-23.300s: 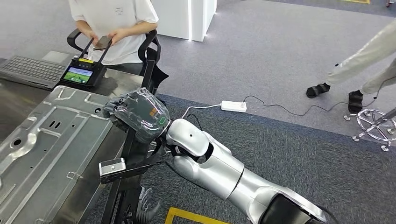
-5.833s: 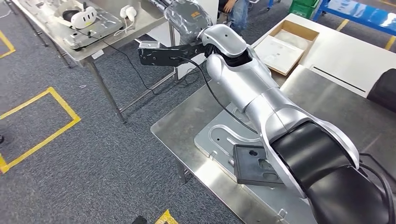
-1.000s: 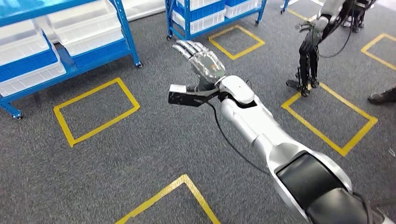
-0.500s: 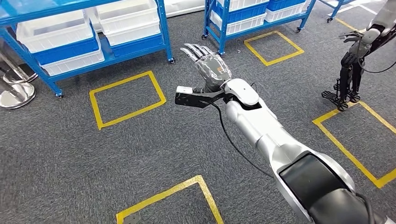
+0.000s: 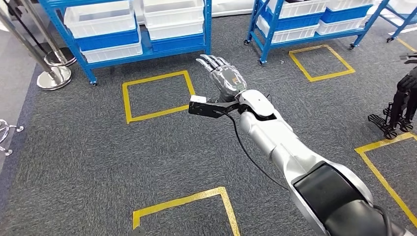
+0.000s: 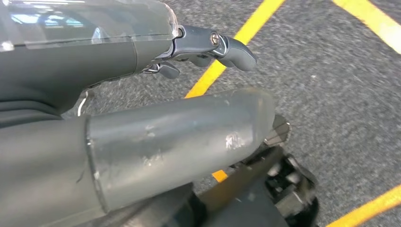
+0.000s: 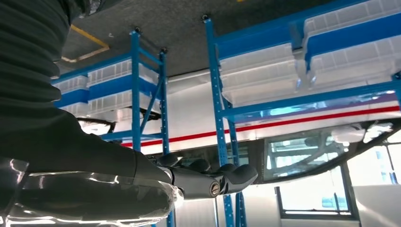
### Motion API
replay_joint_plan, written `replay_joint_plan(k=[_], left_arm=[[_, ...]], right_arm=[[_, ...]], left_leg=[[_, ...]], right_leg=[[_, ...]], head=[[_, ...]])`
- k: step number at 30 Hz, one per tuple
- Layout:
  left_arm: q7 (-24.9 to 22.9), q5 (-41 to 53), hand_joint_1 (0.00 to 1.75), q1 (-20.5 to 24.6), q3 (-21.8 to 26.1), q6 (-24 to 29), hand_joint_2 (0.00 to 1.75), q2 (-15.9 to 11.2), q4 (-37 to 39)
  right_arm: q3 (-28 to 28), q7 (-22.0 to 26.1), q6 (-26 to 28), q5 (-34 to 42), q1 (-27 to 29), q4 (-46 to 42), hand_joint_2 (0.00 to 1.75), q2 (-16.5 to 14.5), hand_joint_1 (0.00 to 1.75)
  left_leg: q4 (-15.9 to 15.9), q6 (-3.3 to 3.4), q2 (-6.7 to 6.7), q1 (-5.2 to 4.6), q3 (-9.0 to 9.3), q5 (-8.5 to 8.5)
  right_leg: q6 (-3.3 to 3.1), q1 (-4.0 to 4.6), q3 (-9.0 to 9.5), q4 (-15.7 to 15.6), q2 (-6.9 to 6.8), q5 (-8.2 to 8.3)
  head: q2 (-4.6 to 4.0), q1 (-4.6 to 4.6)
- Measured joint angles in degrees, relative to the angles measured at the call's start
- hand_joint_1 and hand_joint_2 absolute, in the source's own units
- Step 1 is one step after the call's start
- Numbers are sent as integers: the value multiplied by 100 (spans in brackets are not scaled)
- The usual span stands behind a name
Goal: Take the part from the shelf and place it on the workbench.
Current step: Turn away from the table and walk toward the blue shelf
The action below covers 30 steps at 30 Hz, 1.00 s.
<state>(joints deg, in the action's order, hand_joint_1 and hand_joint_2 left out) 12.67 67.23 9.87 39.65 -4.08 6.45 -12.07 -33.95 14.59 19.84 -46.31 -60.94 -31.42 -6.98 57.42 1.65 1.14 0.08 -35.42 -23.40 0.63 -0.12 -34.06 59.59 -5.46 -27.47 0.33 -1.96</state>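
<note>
My right hand (image 5: 223, 78) is stretched forward over the grey carpet, fingers straight and spread, holding nothing. It is well short of the blue shelf (image 5: 199, 19) with white bins (image 5: 174, 17). A second blue shelf (image 5: 263, 29) stands further right. I cannot make out a part in the bins. The right wrist view has the same hand (image 7: 94, 189) with its fingers (image 7: 231, 177) held out toward the blue shelf frames (image 7: 215, 94) and white bins (image 7: 345, 38). My left hand (image 6: 142, 142) hangs over the carpet, empty, with thumb and fingers apart.
Yellow taped squares (image 5: 157, 96) mark the carpet before the shelves. A silver stanchion base (image 5: 51, 76) stands at the left. Another robot's dark legs (image 5: 401, 105) stand at the right edge. A black camera bracket (image 5: 206, 107) juts from my right wrist.
The whole view has swung, so the camera moved: the blue shelves now sit further right. My right hand stays stretched out, open and empty.
</note>
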Motion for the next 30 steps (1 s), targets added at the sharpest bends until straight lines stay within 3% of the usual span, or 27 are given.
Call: replay_joint_plan(k=[2,4,6,8,10,12,13,14,16,18,20,21,22,23,24,26,27,28,29,30], left_arm=[[4,11,0,18,2,-4,0,4,0],[14,23,0,45,6,-10,0,14,0],[21,38,0,20,14,-14,0,25,0],[28,48,0,-35,27,-20,0,31,0],[46,39,0,-73,42,-28,0,54,0],[73,20,0,-108,56,-31,0,75,0],[87,11,0,-137,63,-31,0,79,0],[101,5,0,-179,72,-30,0,79,1],[119,-1,0,-250,89,-29,0,77,2],[124,-2,0,-273,103,-29,0,75,2],[125,-2,0,-286,121,-29,0,75,2],[125,-2,0,-300,130,-29,0,75,2],[125,-2,0,-314,137,-29,0,74,2],[125,-2,0,-322,141,-28,0,72,2],[125,-2,0,-320,143,-28,0,71,2],[127,-3,0,-297,147,-26,0,69,2],[128,-3,0,-289,151,-26,0,69,2],[129,-3,0,-289,156,-25,0,69,2],[130,-1,0,-295,162,-25,0,69,2],[138,2,0,-307,169,-26,0,70,2]], right_arm=[[23,-383,-228,-200,-49,183,175,63,0],[26,-730,-473,-452,16,480,175,178,0],[25,-857,-495,-596,224,726,175,307,0],[25,-867,-351,-630,469,903,175,400,0],[26,-866,-205,-615,757,1068,175,474,0],[32,-884,-112,-559,1127,1197,175,522,0],[40,-897,-82,-523,1314,1242,175,528,0],[53,-913,-58,-483,1479,1282,175,535,0],[102,-960,-34,-421,1745,1350,175,548,0],[170,-1021,-26,-385,1984,1419,175,573,0],[230,-1054,-24,-363,2195,1479,175,593,0],[255,-1057,-24,-354,2273,1503,175,598,0],[276,-1059,-24,-349,2324,1522,175,599,0],[293,-1063,-25,-347,2354,1536,175,600,0],[309,-1073,-27,-345,2365,1549,175,601,0],[340,-1116,-31,-334,2368,1570,87,612,0],[364,-1151,-38,-315,2375,1578,44,619,0],[394,-1188,-64,-284,2388,1586,0,625,0],[431,-1224,-109,-243,2405,1592,0,628,0],[477,-1258,-173,-188,2427,1600,0,636,0]], left_leg=[[-29,55,-115,24,11,28],[-28,89,-291,27,4,39],[-20,95,-502,25,5,41],[5,81,-672,19,8,32],[35,43,-800,13,-12,15],[36,-18,-916,40,-35,11],[23,-56,-987,51,-39,16],[26,-88,-981,50,-45,5],[256,-140,-690,18,-150,-154],[914,-182,-294,27,-460,-492],[1539,-227,-170,66,-772,-710],[1586,-244,-146,81,-793,-675],[1409,-251,-115,91,-696,-547],[1043,-244,-40,94,-492,-364],[620,-221,126,76,-263,-222],[85,-154,358,25,37,-96],[15,-125,390,0,73,-109],[17,-102,310,-9,76,-102],[5,-71,240,1,82,-92],[-15,-40,183,15,94,-76]], right_leg=[[38,-27,-227,517,340,-298],[56,-30,-603,1253,486,-596],[55,-32,-753,1452,500,-527],[13,-34,-499,800,606,-81],[-28,-46,-191,102,865,206],[-50,-30,-86,-101,961,203],[-67,-26,-66,-125,891,208],[-94,-34,-38,-153,817,213],[-165,-72,22,-221,668,229],[-214,-68,60,-251,513,218],[-220,-57,73,-244,344,189],[-211,-57,77,-237,262,174],[-198,-58,82,-226,190,158],[-180,-59,92,-214,123,140],[-156,-52,106,-201,61,119],[-97,-26,138,-183,-52,77],[-65,-15,155,-183,-110,60],[-35,-9,174,-190,-167,50],[-1,-13,194,-194,-201,36],[34,-27,199,-160,-124,-7]], head=[[0,3],[0,4],[0,4],[0,5],[0,3],[0,7],[0,10],[0,13],[0,2],[0,-10],[0,-9],[0,-9],[0,-10],[0,-10],[0,-11],[0,-9],[0,-7],[0,-6],[0,-7],[0,-5]])
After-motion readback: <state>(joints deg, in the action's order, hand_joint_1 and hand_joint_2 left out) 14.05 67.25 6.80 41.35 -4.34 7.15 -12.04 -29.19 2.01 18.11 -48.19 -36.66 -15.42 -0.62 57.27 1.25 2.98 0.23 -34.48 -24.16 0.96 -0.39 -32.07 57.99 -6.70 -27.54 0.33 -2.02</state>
